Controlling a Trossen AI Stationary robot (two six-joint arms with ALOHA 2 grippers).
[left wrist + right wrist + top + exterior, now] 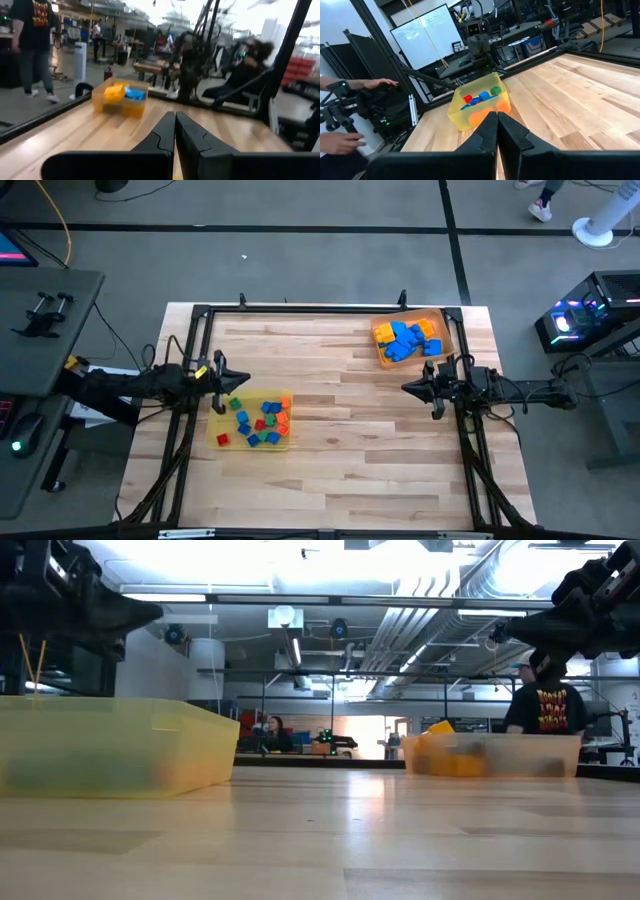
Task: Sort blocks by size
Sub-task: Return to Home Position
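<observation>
Many small blocks lie in the yellow tray at 8 o'clock on the table, larger blocks in the orange tray at 1 o'clock; probably light, stiff and slick, they are best pinched across flat sides, while the left gripper and right gripper hang empty, fingers pressed together.

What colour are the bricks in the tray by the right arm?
Those bricks are mostly blue, with a few orange; the high view shows them best.

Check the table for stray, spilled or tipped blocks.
Nothing stands out. The small blocks lie in the yellow tray, the larger blocks in the orange tray; none lies on the bare table. The left gripper and right gripper are shut, empty, at the table's sides.
</observation>
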